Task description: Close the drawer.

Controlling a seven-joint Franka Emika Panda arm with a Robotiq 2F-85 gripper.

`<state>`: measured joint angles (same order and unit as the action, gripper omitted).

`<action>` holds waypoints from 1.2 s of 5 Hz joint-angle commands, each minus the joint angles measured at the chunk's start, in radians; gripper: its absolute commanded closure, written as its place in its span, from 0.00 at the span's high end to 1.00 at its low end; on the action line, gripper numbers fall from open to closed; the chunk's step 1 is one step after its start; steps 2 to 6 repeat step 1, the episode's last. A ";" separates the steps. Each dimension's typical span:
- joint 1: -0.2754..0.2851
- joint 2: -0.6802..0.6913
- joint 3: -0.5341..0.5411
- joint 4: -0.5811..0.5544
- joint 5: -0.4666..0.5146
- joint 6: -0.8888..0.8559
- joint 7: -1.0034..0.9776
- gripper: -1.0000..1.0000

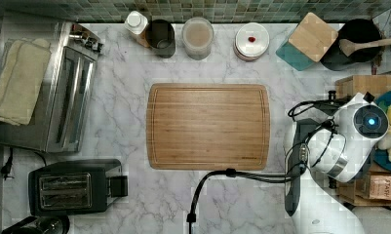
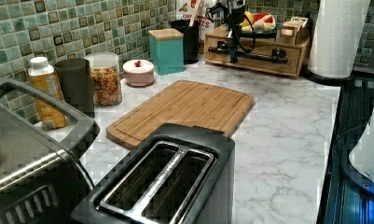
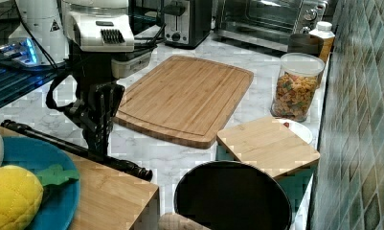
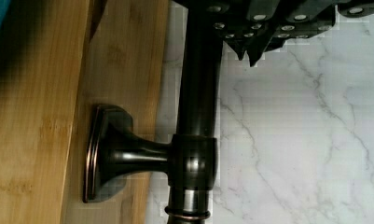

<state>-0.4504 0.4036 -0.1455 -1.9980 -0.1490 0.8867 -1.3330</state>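
Right view, jaws at the drawer's black handle, grip state unclear

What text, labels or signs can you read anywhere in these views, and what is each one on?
"OAT" over "ETS", cut off at the edge: red letters on the white box in the top view's upper right corner.
"TASH", partial: brown cardboard box at the top view's right edge.
Black triangle warning sign: white robot base in the right view.
Too small to read: dark mark on the large wooden cutting board; label on the yellow bottle.
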 commanded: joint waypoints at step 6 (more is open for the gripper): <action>-0.059 -0.074 -0.088 0.114 -0.008 0.010 0.059 0.00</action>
